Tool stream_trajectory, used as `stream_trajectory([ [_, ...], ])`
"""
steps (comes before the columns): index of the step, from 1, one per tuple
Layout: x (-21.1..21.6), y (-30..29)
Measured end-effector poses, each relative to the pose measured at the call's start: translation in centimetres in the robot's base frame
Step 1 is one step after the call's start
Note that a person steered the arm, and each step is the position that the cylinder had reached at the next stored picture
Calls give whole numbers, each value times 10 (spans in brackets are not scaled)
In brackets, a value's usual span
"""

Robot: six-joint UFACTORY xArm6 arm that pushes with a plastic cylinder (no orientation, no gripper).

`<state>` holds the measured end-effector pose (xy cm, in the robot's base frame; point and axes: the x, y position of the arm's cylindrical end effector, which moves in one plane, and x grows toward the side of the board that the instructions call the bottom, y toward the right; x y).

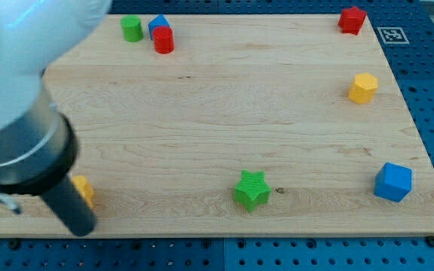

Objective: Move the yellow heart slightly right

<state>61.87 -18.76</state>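
Since we carry no pincer, only a dark rod, there is nothing to stand apart or together; our tip (pixel 82 230) rests near the bench's (pixel 224 113) bottom-left corner. The yellow heart (pixel 87 188) lies just above the tip and a touch to its right, half hidden behind the rod, so we cannot tell whether they touch. We judge the tip should first come round to the heart's left flank, level with its middle, then push briefly and slowly rightward. An off-centre push would likely spin it. The green star (pixel 252 189), well to the tip's right, is no obstacle.
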Motion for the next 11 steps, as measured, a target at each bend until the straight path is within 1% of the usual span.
stream_trajectory([
  [1, -3, -47],
  [3, -21, -47],
  [5, -27, -47],
  [7, -26, -21],
  [9, -27, 18],
  [10, -27, 18],
  [11, -29, 42],
])
